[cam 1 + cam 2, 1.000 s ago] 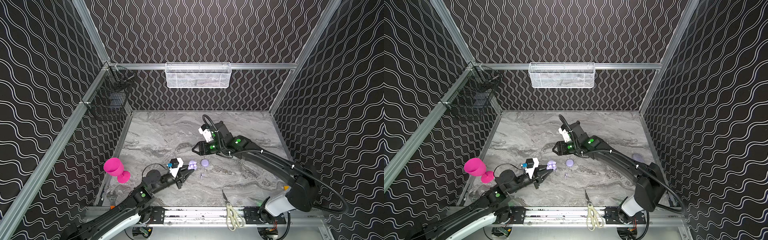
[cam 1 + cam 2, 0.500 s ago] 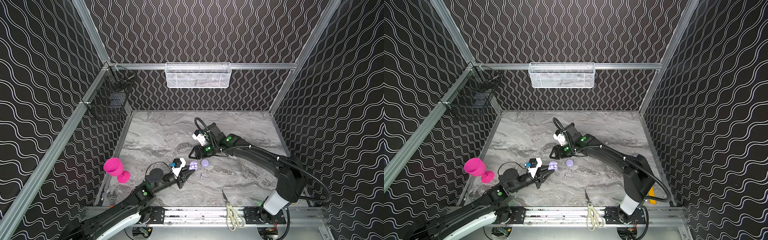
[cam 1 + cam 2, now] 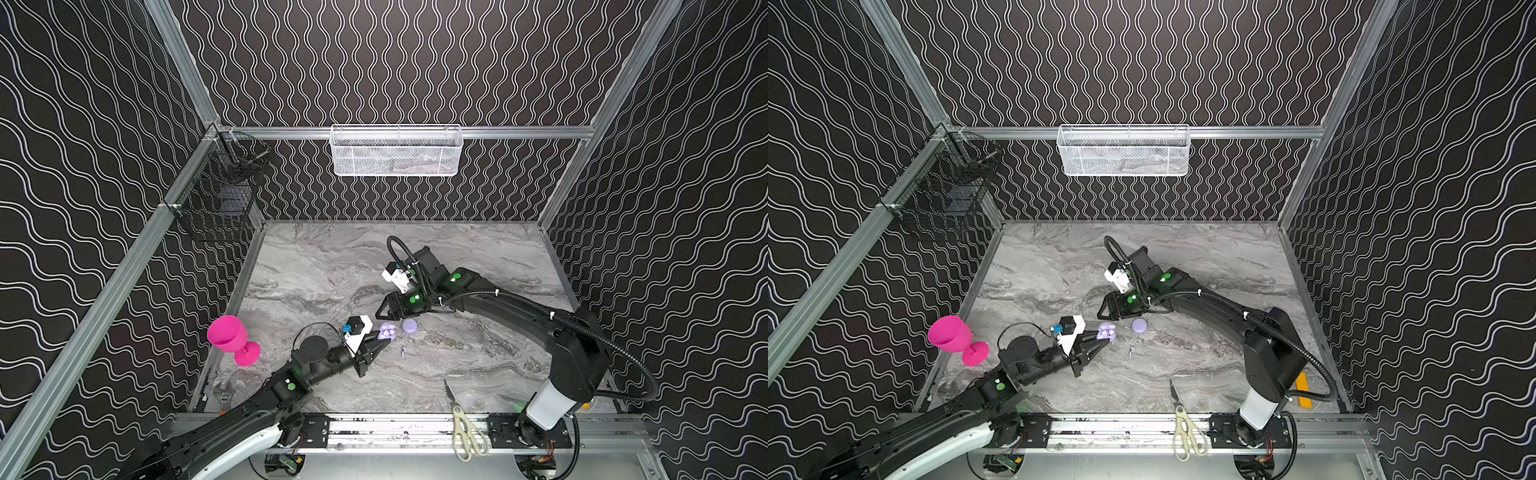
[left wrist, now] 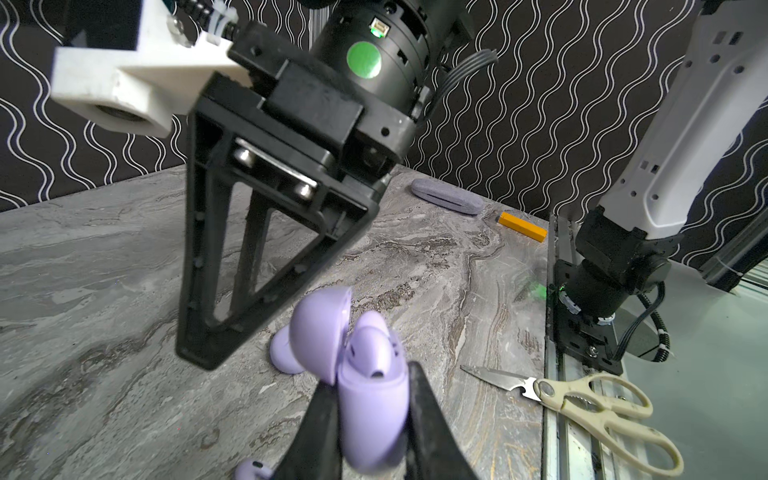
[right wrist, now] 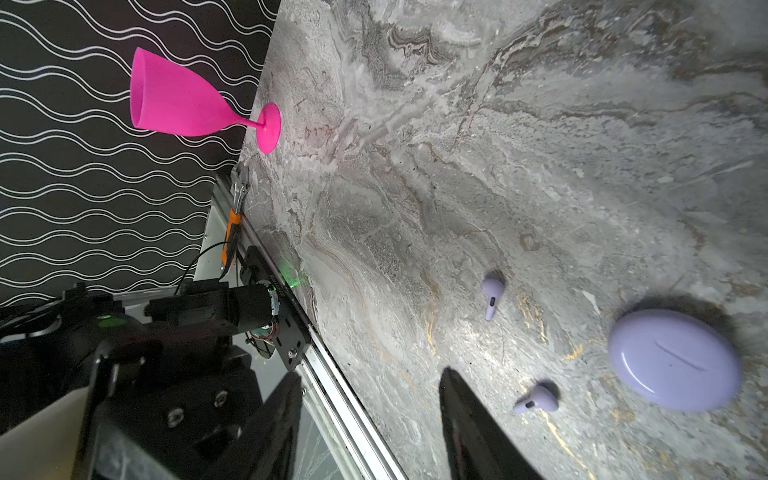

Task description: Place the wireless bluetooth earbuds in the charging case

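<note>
Left wrist view had it up close: the left pincer point(image 4: 370, 376) was clamped on the case point(image 4: 374, 415), one black finger on each flank. The case stood upright, mouth up, its lid point(image 4: 320, 328) swung open and leaning away toward the right pincer point(image 3: 379, 312). And inside? Two seated buds point(image 4: 368, 347) poked their rounded heads above the rim, stems hidden down in the wells.

In both top views the case point(image 3: 1106, 330) hung low over the desk point(image 3: 332, 266), left of centre and toward the front, with the right pincer just behind it.

Over to the right wrist view: that pincer's jaws stood partway apart with nothing between them. The puck point(image 5: 673, 359) lay flat and shut on the desk. Just beside it a second bud point(image 5: 536, 401) lay on its side, stem pointing away from the puck. The loose bud point(image 5: 492, 297) lay farther off, clear of both. In a top view, the loose bud point(image 3: 402, 352) had its long axis running back to front, stem toward the front rail.

The white basket point(image 3: 397, 149) hung on the back wall and the black basket point(image 3: 220, 195) on the left wall; their contents could not be made out. The goblet point(image 3: 228, 336) stood upright at the desk's left edge.
</note>
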{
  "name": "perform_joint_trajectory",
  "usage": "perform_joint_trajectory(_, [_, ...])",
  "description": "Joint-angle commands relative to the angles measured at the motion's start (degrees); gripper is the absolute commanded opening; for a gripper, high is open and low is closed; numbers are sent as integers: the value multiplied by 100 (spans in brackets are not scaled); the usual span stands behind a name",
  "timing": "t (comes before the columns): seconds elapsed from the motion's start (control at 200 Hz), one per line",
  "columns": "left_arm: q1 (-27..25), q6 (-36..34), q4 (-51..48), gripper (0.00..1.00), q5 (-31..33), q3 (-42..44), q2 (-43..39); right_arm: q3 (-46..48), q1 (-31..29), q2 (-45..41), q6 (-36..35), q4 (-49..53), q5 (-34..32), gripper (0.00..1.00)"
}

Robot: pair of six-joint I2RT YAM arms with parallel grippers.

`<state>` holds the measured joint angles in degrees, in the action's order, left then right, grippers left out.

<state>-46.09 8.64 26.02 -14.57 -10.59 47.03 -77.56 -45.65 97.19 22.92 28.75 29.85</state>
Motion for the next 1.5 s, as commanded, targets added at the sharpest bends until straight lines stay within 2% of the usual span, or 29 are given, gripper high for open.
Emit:
perform_joint_trajectory(0.0, [3,-82,165,15,73,-57,-43,23,-5,19,-58,-39,160,56])
perform_joint_trajectory(0.365, [-1,-88,91,15,173,-66,-52,73,-57,72,-77,-63,346,56])
perform_joint_trajectory(1.181, [3,-82,-71,14,375,-57,-174,338,-129,-130,-130,-133,259,55])
perform_joint_trajectory(1.496, [-1,-57,-99,14,487,-75,-133,738,-46,-591,162,-564,-240,59])
